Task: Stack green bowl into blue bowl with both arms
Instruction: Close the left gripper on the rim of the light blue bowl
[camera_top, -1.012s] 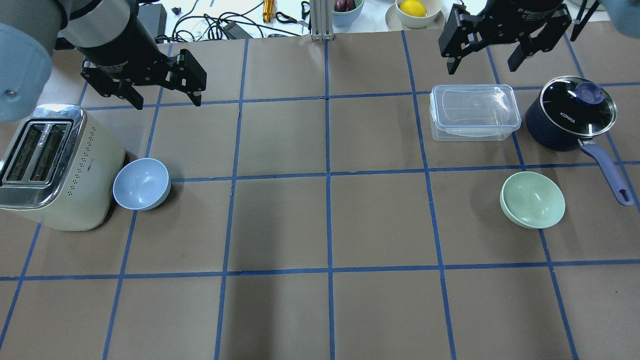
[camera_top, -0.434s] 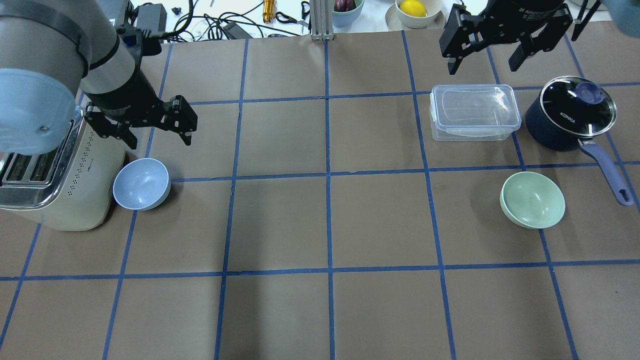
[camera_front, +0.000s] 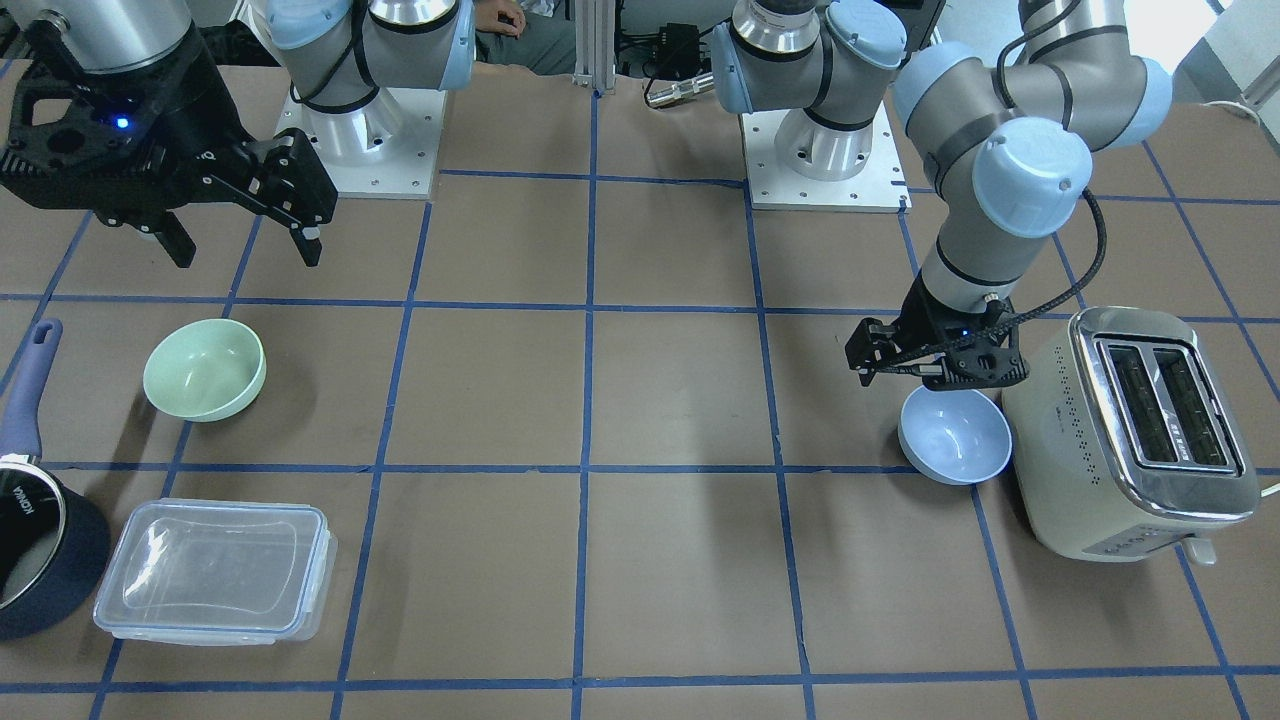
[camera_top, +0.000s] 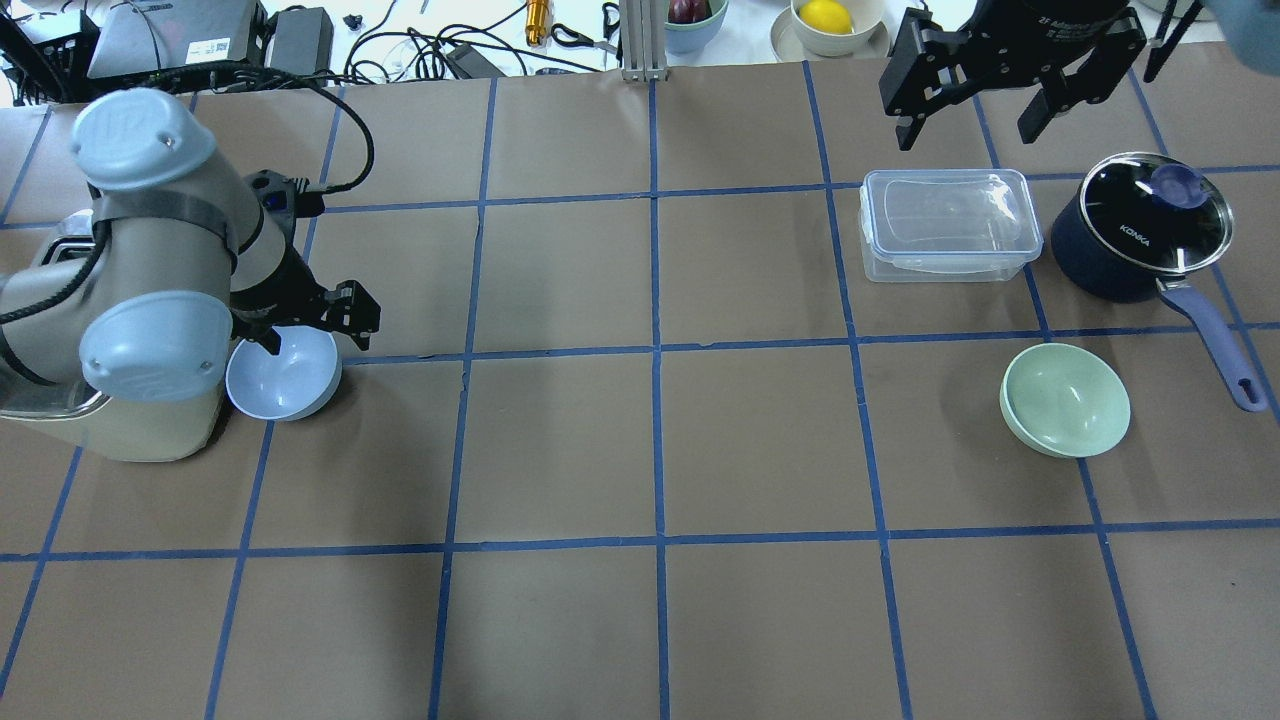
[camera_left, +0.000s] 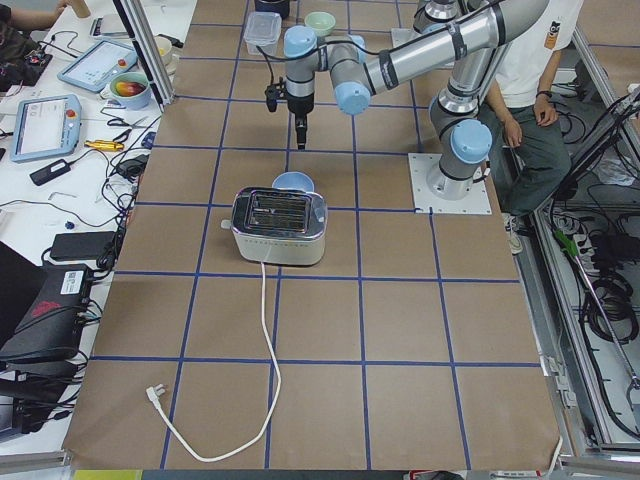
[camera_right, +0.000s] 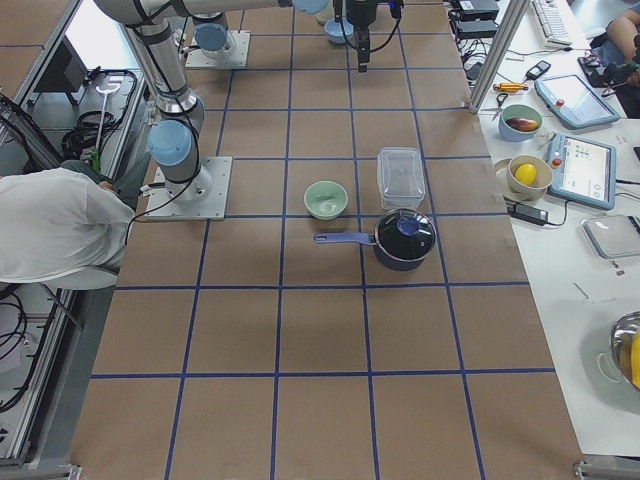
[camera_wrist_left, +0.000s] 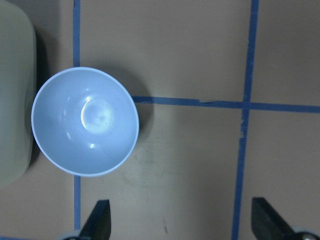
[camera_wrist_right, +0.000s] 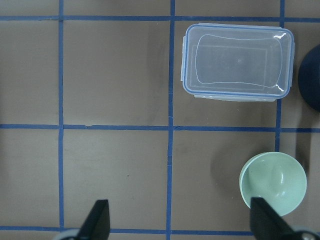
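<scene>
Seen from overhead, the brown gridded worktop (camera_top: 640, 450) carries a cream toaster (camera_top: 150, 420) at its 9 o'clock edge. A navy saucepan (camera_top: 1130, 240) and a clear lidded container (camera_top: 945, 225) sit toward 2 o'clock. The blue bowl (camera_top: 285, 375) stands upright just beside the toaster's 3 o'clock side. The green bowl (camera_top: 1065, 400) sits at the saucepan's 7 o'clock. The left gripper (camera_wrist_left: 182, 222) hangs well above the blue bowl's 12 o'clock rim, fingers spread, holding nothing. The right gripper (camera_top: 965, 130), also spread and empty, hovers at the container's 12 o'clock, well apart from the green bowl.
</scene>
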